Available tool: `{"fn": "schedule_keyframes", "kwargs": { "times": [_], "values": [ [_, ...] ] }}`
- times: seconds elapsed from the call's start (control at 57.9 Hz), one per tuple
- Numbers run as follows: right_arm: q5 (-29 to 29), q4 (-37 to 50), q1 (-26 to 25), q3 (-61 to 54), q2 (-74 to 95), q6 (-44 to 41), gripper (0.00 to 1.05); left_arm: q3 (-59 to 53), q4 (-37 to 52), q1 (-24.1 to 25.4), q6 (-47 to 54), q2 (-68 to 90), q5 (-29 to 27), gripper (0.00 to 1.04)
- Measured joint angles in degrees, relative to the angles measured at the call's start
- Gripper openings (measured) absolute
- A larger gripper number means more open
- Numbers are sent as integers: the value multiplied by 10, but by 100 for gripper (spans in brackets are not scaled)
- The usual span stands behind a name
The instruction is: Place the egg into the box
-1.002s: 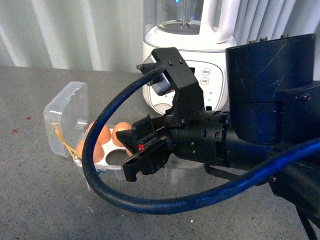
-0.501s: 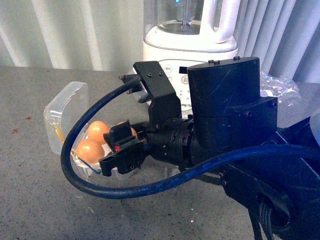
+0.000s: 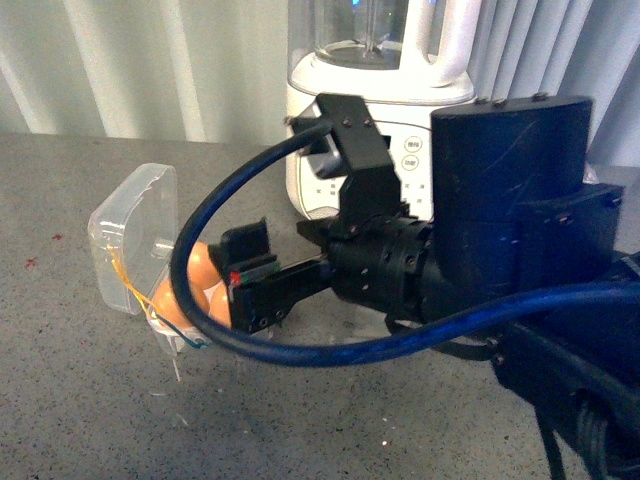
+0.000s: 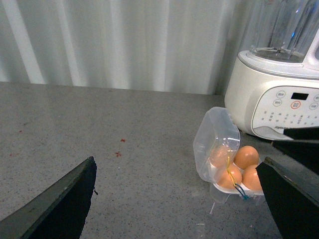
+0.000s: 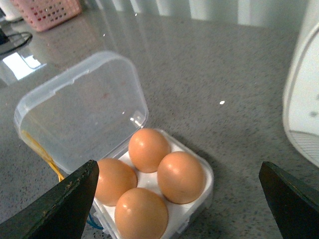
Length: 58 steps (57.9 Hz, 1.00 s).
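**Item:** smooth orange-brown hen's egg (image 5: 180,177), one of four alike.

**Location:** seated in the white tray of the small clear plastic four-hole box (image 5: 79,109), whose hinged lid stands open. All four holes are filled, so the task's own egg cannot be told from its neighbours. The box rests on the grey speckled countertop (image 4: 75,124), near the white blender with a clear jug (image 3: 370,90).

**Handling (judged):**
- The egg is light and rigid, but thin-shelled and brittle.
- Its glossy curved surface is likely to slip.
- It is best gripped across the broad middle, from above, with gentle even pressure, because the other eggs crowd its sides.

**End effectors:**
- Right gripper (image 3: 252,285): jaws spread wide and holding nothing, close by the box.
- Left gripper (image 4: 178,164): jaws likewise wide and empty, well apart from the box.
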Motion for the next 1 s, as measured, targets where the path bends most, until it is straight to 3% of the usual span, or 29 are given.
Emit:
{"fn": "schedule_keyframes", "kwargs": {
  "times": [0.242, 0.311, 0.346, 0.38, 0.467, 0.536, 0.657, 0.812, 1.002],
  "values": [
    [98, 8, -43, -92, -103, -49, 97, 0, 0, 0, 0, 0, 0, 98],
    [136, 51, -63, -136, -128, -63, 97, 0, 0, 0, 0, 0, 0, 98],
    [189, 87, -63, -151, -130, -70, 95, 0, 0, 0, 0, 0, 0, 98],
    [291, 142, -65, -176, -134, -81, 87, 0, 0, 0, 0, 0, 0, 98],
    [395, 178, -81, -227, -164, -88, 73, 0, 0, 0, 0, 0, 0, 98],
    [398, 179, -100, -263, -202, -91, 61, 0, 0, 0, 0, 0, 0, 98],
    [360, 162, -137, -340, -293, -95, 31, 0, 0, 0, 0, 0, 0, 98],
    [330, 129, -165, -387, -371, -96, 4, 0, 0, 0, 0, 0, 0, 98],
    [306, 25, -194, -415, -505, -97, 3, 0, 0, 0, 0, 0, 0, 98]
  ]
}}
